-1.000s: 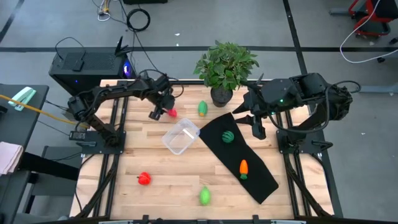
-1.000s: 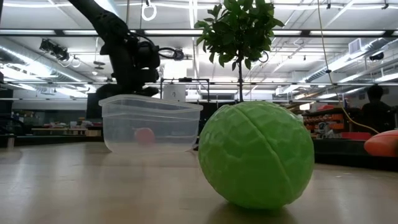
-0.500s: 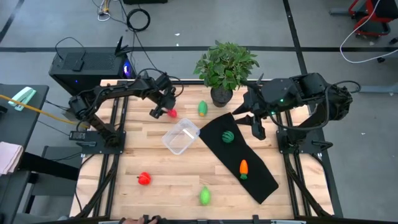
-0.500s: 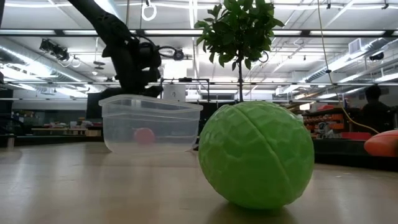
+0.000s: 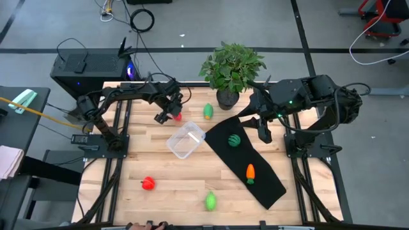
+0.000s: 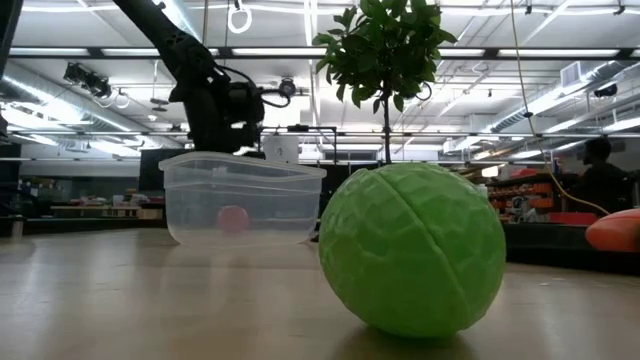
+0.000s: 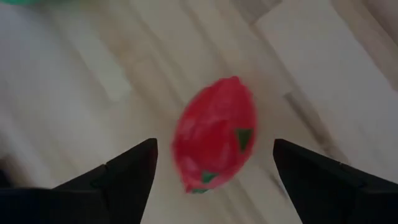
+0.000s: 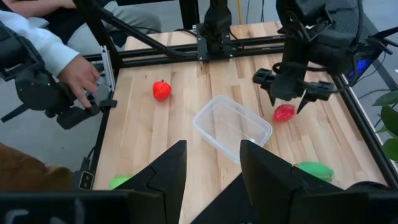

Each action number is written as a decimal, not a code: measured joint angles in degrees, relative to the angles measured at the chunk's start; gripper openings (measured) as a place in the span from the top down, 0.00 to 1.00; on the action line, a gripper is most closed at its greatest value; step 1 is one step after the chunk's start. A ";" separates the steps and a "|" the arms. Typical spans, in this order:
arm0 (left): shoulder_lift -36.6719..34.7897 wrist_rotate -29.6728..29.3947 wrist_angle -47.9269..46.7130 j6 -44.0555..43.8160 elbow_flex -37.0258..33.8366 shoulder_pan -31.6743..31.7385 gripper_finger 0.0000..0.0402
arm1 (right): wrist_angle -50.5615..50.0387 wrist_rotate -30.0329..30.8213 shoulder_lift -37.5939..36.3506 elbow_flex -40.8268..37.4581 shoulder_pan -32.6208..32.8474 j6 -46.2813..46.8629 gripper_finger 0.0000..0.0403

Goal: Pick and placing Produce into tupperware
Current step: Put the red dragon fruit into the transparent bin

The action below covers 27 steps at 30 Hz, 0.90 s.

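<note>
A red produce piece [image 7: 214,142] lies on the wooden table at the far left, close to the clear tupperware [image 5: 186,140]. My left gripper [image 7: 214,145] hangs open just above it, pointing down, one finger on each side with a gap to the piece; it also shows as my left gripper [image 8: 287,102] in the right wrist view. A light green piece [image 5: 208,112], a dark green round one [image 5: 234,140], a carrot [image 5: 250,172], a second red piece [image 5: 148,184] and a second light green piece [image 5: 211,202] lie spread over the table. My right gripper [image 8: 213,155] waits open, raised over the mat's far end.
A long black mat [image 5: 262,182] runs slantwise on the right, with the dark green piece and the carrot on it. A potted plant [image 5: 231,70] stands at the far edge. A person's hand [image 8: 81,78] is at the table's near edge, by the left side.
My left gripper has sunk a little toward the red piece at the far left, and its wrist has rolled. The produce and the tupperware have stayed where they were.
</note>
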 joint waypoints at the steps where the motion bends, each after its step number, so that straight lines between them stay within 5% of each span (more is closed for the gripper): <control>1: 0.37 0.05 -0.02 -0.04 0.00 -0.14 0.18 | 0.00 0.00 0.00 0.00 0.00 0.00 0.61; 13: 5.71 -0.86 1.23 -0.08 0.03 -2.94 0.20 | 0.61 0.00 0.00 0.00 0.00 0.00 0.61; 27: 5.64 -4.11 1.22 -1.81 0.04 -3.48 0.43 | 1.51 0.02 0.00 0.00 0.00 0.00 0.61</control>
